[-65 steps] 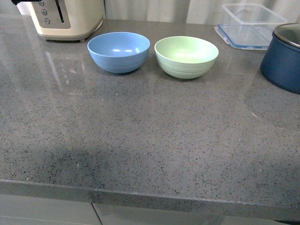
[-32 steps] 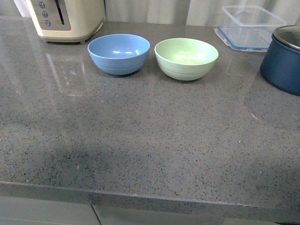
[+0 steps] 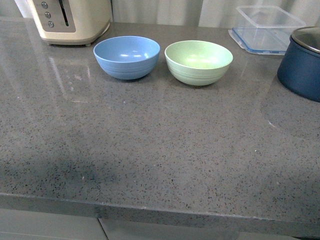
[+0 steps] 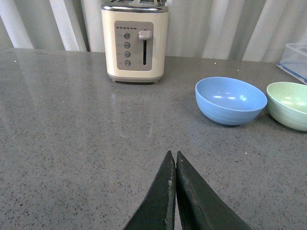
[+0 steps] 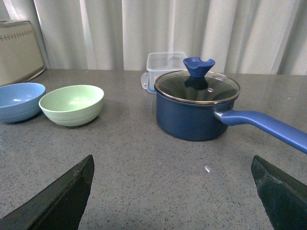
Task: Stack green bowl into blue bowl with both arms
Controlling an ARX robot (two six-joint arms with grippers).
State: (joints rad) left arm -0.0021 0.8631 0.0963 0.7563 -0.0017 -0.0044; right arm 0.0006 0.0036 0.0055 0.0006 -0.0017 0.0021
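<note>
readable text: none, any view
toaster [image 4: 135,43] front: row of tiny dark marks above the buttons [image 4: 127,48], too small to read
toaster side, right wrist view: dotted strip near the top, can't tell if it's lettering

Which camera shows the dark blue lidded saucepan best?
The right wrist view: the dark blue metal saucepan shows whole with its glass lid, except for the long handle, cut off at the right edge. The front view catches only part of the saucepan, cut off at the right edge. The left wrist view does not show it.
</note>
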